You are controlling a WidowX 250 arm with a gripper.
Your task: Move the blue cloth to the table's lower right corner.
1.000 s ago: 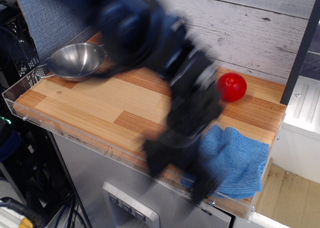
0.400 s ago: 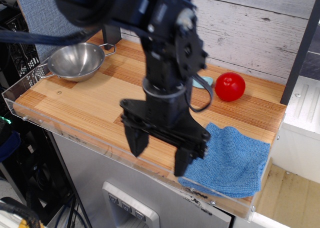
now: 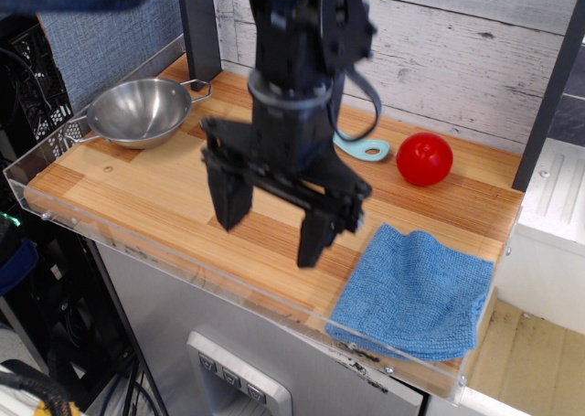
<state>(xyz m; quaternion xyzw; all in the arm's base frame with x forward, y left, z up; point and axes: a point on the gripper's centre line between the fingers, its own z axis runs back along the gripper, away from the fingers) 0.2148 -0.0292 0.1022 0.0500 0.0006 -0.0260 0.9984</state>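
The blue cloth (image 3: pixel 416 291) lies flat and slightly rumpled on the table (image 3: pixel 164 201) at its near right corner, against the clear rim. My black gripper (image 3: pixel 270 229) hangs above the middle of the table, left of the cloth and apart from it. Its two fingers are spread wide and hold nothing.
A steel bowl (image 3: pixel 139 112) sits at the far left. A red ball (image 3: pixel 424 158) rests near the back right. A pale-blue brush (image 3: pixel 361 148) lies behind my arm. A dark post (image 3: pixel 199 27) stands at the back left. The plank wall runs behind.
My gripper has risen and moved left and back, away from the cloth. The cloth lies free at the near right corner; the brush now shows behind the arm.
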